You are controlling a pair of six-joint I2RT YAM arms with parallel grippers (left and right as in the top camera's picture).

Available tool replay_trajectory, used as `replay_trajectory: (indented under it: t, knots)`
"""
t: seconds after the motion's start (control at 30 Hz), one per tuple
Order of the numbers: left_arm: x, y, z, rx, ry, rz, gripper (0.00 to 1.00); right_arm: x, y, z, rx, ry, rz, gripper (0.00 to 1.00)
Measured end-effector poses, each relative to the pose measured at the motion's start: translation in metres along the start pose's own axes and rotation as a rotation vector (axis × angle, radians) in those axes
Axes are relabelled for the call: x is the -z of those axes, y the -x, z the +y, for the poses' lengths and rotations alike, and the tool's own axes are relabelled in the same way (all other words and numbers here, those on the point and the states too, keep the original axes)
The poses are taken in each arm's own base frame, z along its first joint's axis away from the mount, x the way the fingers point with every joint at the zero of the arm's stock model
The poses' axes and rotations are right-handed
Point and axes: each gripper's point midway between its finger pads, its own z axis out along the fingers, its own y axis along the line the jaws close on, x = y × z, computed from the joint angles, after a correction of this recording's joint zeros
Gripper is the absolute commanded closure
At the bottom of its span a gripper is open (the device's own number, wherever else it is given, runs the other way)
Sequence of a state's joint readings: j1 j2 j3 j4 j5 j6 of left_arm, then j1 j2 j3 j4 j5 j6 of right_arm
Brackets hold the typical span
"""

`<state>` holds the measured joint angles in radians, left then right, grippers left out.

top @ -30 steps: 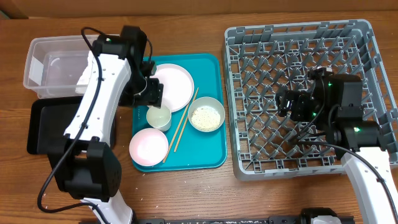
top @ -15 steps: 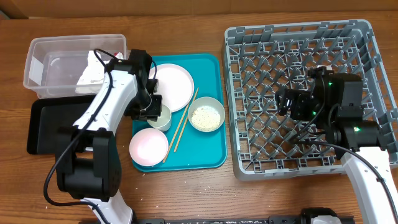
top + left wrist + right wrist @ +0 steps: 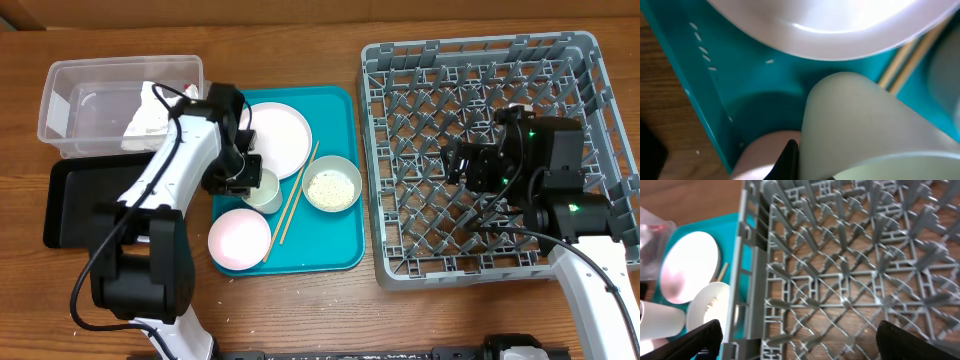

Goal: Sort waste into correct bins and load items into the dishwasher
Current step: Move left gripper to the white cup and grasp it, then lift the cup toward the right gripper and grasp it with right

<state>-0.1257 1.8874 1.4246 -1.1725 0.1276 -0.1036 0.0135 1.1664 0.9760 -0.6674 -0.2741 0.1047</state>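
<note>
Near the middle of the worktop, a little toward the left edge, the small white cup (image 3: 262,190) stands upright on the teal tray (image 3: 340,250). It sits between the white plate (image 3: 278,138) on the far side and the pink plate (image 3: 239,237) on the near side.

The left gripper (image 3: 243,172) is down at the cup's left side. The left wrist view shows one dark finger (image 3: 789,162) against the cup's wall. The jaws are closed.

Two chopsticks (image 3: 297,195) lie slanted just right of the cup. Beyond them a pale bowl (image 3: 332,185) holds rice. A few loose grains (image 3: 701,44) lie on the tray floor by its left wall.

Toward the far left corner a clear tub (image 3: 60,110) holds a crumpled napkin (image 3: 148,115). A black tray (image 3: 75,215) lies just beside the tub on the near side.

Along the right edge sits the grey dish rack (image 3: 400,60). The right gripper (image 3: 458,165) hangs over the rack's middle, its fingers (image 3: 700,340) spread wide and holding nothing
</note>
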Motion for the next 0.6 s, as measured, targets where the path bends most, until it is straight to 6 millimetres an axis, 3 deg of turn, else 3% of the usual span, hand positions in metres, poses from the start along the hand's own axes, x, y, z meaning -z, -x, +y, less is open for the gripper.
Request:
replay_trajectory:
  t: [0.2, 0.43, 0.6]
  knots:
    - [0.056, 0.021, -0.023, 0.003, -0.194, -0.069, 0.96, 0.003, 0.021, 0.034, -0.013, 0.189, -0.070, 0.00]
    - [0.113, 0.011, -0.075, -0.099, -0.598, -0.074, 0.96, 0.005, 0.043, 0.099, -0.027, 0.563, -0.094, 0.03]
    - [0.140, -0.004, -0.106, -0.159, -0.838, -0.054, 0.96, 0.002, 0.036, 0.155, 0.017, 0.802, -0.031, 0.04]
